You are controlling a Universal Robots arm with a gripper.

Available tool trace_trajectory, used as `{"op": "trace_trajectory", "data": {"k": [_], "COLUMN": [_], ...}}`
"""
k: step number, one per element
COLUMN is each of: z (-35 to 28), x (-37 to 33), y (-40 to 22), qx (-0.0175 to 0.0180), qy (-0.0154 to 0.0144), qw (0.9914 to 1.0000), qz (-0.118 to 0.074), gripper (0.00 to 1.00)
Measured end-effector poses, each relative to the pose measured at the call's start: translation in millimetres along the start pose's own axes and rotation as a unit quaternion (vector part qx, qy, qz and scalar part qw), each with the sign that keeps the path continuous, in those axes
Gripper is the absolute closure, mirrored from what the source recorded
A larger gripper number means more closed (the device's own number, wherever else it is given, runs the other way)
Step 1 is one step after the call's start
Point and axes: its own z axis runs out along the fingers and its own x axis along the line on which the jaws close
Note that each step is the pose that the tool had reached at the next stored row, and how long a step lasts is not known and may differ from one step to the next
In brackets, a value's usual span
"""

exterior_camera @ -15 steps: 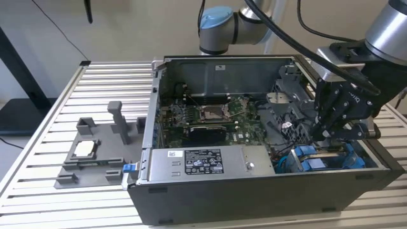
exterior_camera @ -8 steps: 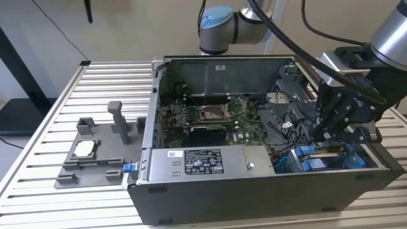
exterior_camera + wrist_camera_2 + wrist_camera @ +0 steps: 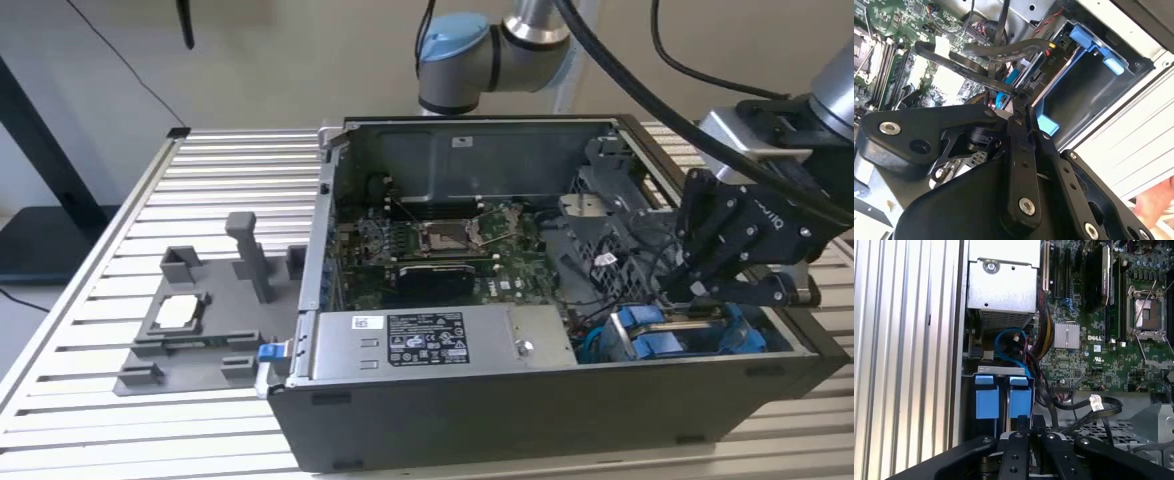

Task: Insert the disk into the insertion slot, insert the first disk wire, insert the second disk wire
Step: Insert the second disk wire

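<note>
My gripper (image 3: pixel 693 290) hangs inside the open PC case at the exterior view's right, just above the insertion slot (image 3: pixel 674 335), a grey cage with blue fittings. In the second wrist view the fingers (image 3: pixel 1026 130) are pressed together and pinch the end of a flat black disk wire (image 3: pixel 979 75) at their tips, close to the cage (image 3: pixel 1089 75) and its black connectors. In the first wrist view the gripper (image 3: pixel 1020 427) stands beside two blue tabs (image 3: pixel 987 401) of the cage. The disk's metal body is hidden; I cannot tell whether it sits in the cage.
The grey power-supply box (image 3: pixel 427 342) lies along the case's front wall, and the motherboard (image 3: pixel 441 240) with its socket lies behind it. Loose black cables (image 3: pixel 1089 407) run by the cage. A grey fixture (image 3: pixel 200 320) stands on the slatted table at the exterior view's left.
</note>
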Motion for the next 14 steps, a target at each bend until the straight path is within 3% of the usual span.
{"op": "trace_trajectory", "data": {"k": [4,14], "z": [0.6,6.1], "x": [2.7,3.7], "y": [-6.2,-8.4], "qx": [-0.0020,-0.0017], "qy": [-0.0006,-0.0011], "qw": [1.00000,0.99999], "qz": [0.001,0.002], "gripper": [0.84,0.84]}}
